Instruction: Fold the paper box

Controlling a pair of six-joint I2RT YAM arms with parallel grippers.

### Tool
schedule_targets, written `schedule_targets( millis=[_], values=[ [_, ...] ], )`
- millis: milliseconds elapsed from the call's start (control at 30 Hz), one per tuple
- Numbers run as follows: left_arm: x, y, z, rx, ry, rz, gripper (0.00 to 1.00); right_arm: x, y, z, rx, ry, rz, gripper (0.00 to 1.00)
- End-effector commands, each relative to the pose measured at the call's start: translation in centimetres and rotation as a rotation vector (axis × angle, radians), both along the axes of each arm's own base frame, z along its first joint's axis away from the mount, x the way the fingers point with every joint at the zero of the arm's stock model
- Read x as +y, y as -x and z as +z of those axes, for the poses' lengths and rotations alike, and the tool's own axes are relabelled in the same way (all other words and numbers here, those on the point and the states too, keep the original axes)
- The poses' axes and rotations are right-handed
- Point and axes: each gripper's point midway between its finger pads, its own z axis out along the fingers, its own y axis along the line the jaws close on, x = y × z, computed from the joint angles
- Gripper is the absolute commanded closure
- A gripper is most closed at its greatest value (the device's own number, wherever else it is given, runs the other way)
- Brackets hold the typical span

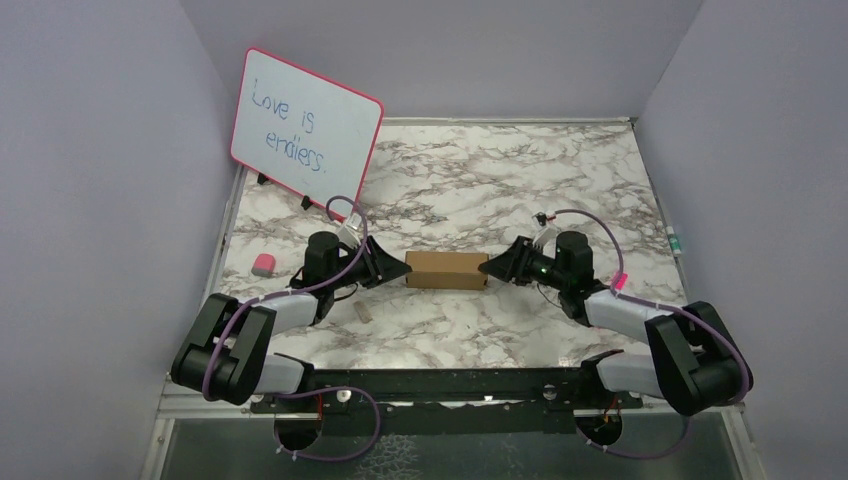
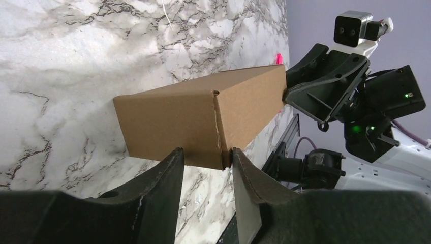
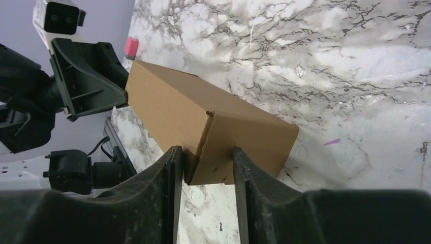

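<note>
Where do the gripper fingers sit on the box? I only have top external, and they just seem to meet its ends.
Observer: In the left wrist view, the left gripper straddles a corner edge of the paper box, with one finger on each side.
Operator: Is the right side the same?
Observer: Yes. The right gripper straddles the corner at its end too.
Operator: Is that end closed flush?
Observer: Not quite. The right wrist view shows the flap edge gaping slightly along the corner seam.

Robot test cell, plain lilac walls, marble-print table, pink-framed whiteboard
</note>
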Motion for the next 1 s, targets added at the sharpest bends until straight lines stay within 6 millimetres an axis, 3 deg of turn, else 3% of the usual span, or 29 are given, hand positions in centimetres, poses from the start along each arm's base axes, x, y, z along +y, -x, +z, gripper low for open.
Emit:
schedule_targets(
  millis=[0, 233, 467, 667, 967],
  values=[
    [1.1, 0.9, -2.9, 0.079, -0.062, 0.044, 0.60, -1.2, 2.0, -4.6, 0.116, 0.031, -0.028, 0.61],
    [1.5, 1.4, -3.5, 0.116, -0.026, 0.100, 0.68, -1.1, 2.8, -5.9, 0.147, 0.020, -0.013, 0.67],
    [1.5, 1.7, -3.4, 0.137, 0.016, 0.132, 0.73, -0.9, 2.3, -4.4, 0.079, 0.044, 0.032, 0.65],
    [1.1, 0.6, -0.4, 0.041, 0.044, 0.113, 0.49, -0.4, 1.0, -0.9, -0.037, 0.088, 0.102, 0.49],
    [1.2, -0.2, 3.1, -0.076, -0.007, 0.085, 0.37, 0.2, 0.7, 4.5, -0.210, 0.142, 0.232, 0.24]
  ],
)
